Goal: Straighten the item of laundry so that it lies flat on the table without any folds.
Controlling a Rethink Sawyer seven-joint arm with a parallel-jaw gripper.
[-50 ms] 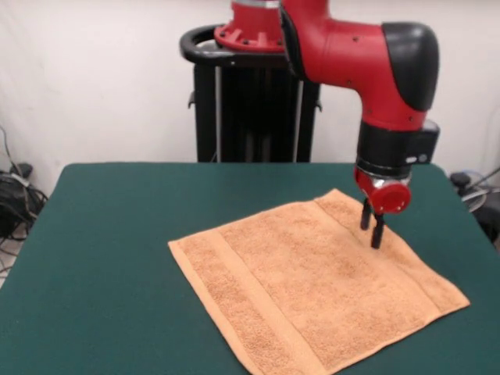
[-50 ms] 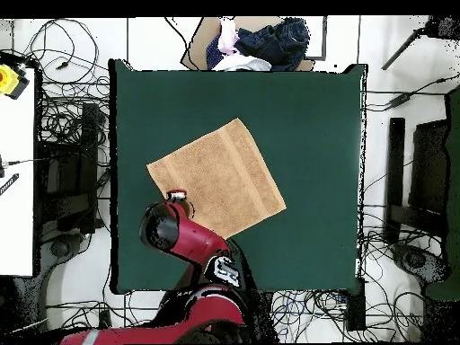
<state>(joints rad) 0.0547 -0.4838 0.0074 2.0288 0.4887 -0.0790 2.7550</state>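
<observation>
The item of laundry (image 1: 312, 289), an orange-tan towel, lies spread out flat on the green table (image 1: 117, 234), turned like a diamond, with woven bands along two opposite edges. In the overhead view the towel (image 2: 217, 177) sits left of the middle of the table (image 2: 314, 135). My gripper (image 1: 372, 225) points straight down just above the towel, near its far right edge. Its two dark fingers are fully open and hold nothing. From above, the red arm (image 2: 171, 229) covers the towel's nearest corner.
A heap of dark and light clothes (image 2: 256, 43) lies just beyond the table's far edge in the overhead view. Cables (image 2: 63, 117) run over the floor on both sides. A white surface with a yellow object (image 2: 7, 79) stands at the left.
</observation>
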